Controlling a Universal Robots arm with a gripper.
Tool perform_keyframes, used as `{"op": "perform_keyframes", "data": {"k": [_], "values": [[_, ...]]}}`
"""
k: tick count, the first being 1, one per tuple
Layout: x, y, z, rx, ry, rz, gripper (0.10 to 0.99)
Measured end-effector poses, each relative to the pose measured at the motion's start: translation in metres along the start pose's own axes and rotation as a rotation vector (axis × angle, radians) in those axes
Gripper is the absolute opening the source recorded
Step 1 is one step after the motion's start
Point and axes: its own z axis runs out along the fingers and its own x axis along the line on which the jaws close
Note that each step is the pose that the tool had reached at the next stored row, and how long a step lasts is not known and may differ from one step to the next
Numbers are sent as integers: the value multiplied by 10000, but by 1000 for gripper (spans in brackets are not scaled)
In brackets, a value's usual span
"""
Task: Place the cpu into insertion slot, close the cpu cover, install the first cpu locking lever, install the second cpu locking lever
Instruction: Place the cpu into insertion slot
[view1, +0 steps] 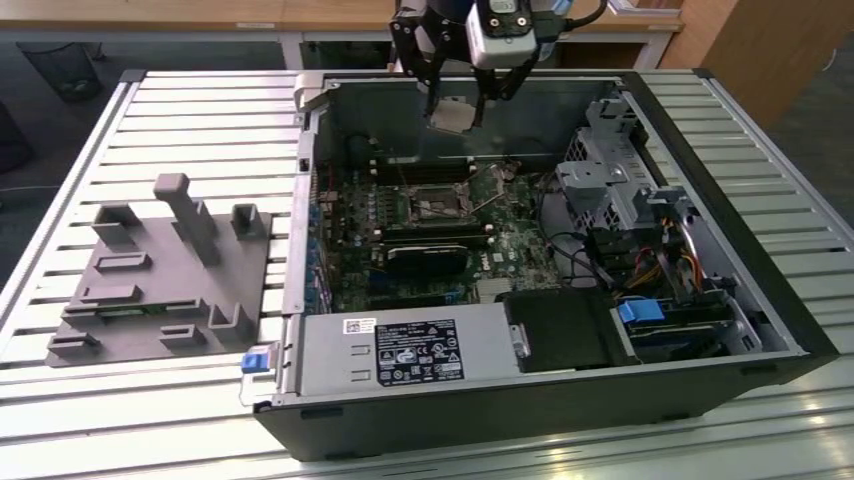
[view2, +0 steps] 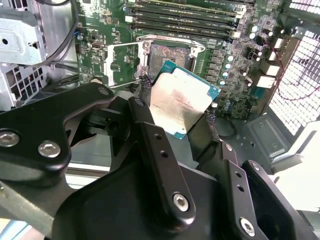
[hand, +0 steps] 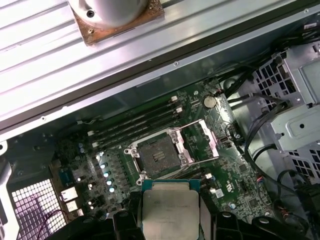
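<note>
Single parts, plus several memory slots

One case (view1: 747, 300), one jig (view1: 160, 270) at its nine o'clock, one counter (view1: 174, 110), one pincer (view1: 462, 104), one cpu (view2: 180, 102), one slot (hand: 156, 157), one cover (hand: 211, 140), several memory slots (view2: 185, 20).

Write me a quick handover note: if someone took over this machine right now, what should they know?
Gripper: shut on the cpu, held in the air above the open computer case.
Insertion slot: empty and uncovered.
Cpu cover: swung open beside the slot.
Done: the cpu is picked up and is over the board.
Left: the cpu is not seated, the cover is not closed, and neither locking step is done.
</note>
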Motion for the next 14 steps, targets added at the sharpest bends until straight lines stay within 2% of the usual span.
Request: {"op": "perform_keyframes", "data": {"k": [14], "values": [[0,0,4,-10,-46,513,541]]}}
